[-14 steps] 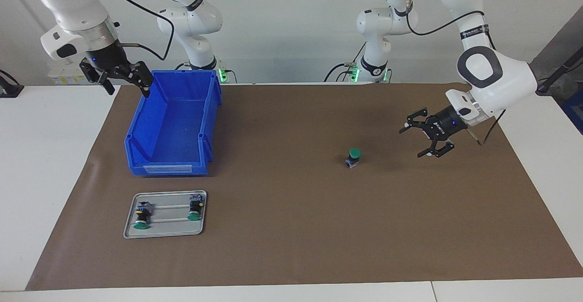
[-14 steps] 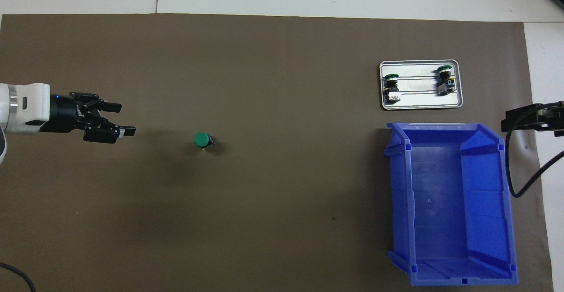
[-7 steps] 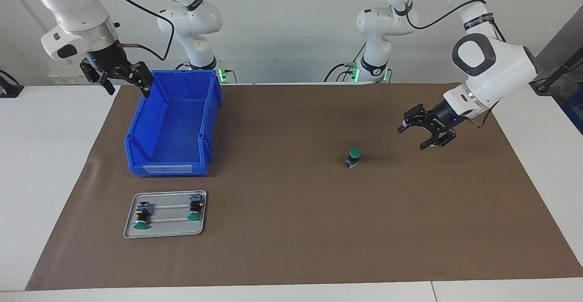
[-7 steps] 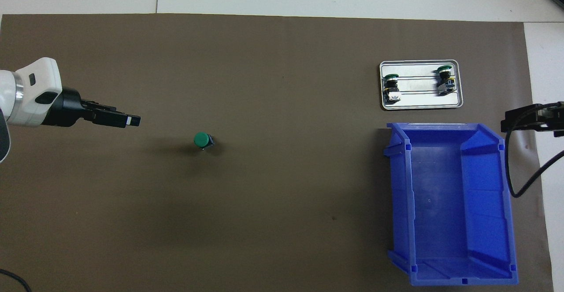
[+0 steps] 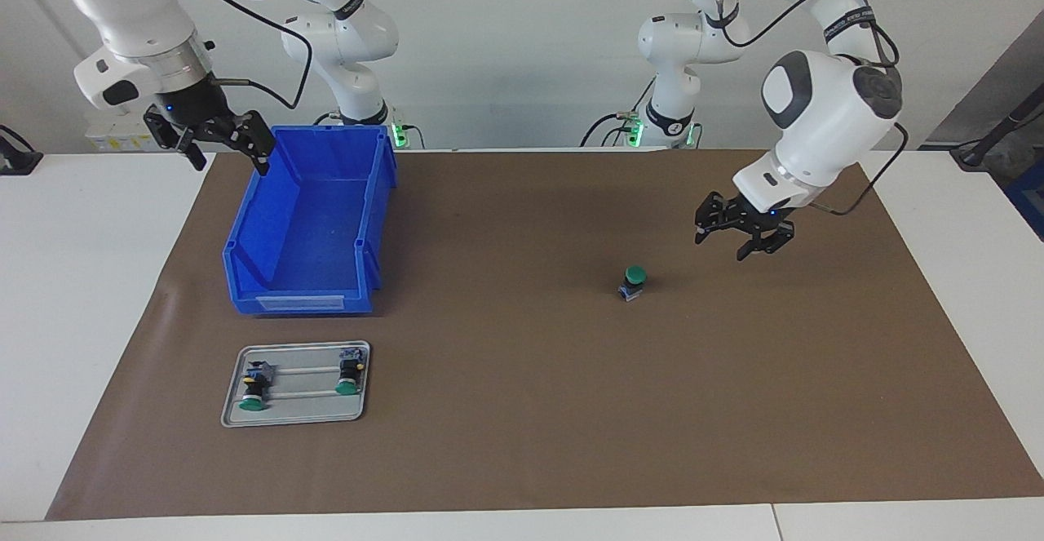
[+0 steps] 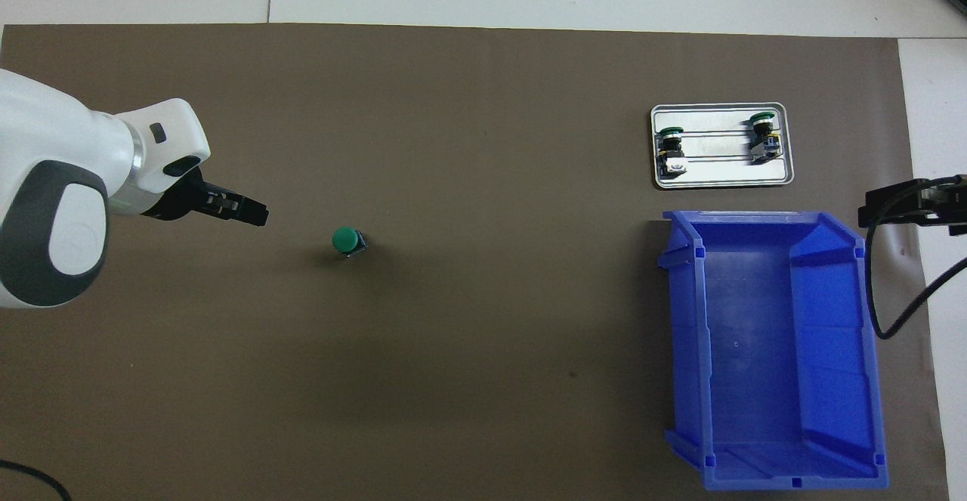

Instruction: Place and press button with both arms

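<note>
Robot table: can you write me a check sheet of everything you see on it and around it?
Surface: brown mat on a white table.
Job's things: button, green cap up, standing alone on the mat.
Clutter: empty blue bin; metal tray with two more green-capped buttons lying in it, farther from the robots than the bin.
Grippers: left gripper in the air beside the button, not touching it; right gripper open, waiting by the bin's rim.
Cables: black cable looping from the right arm beside the bin.
Surroundings: white wall, arm bases with green lights.
</note>
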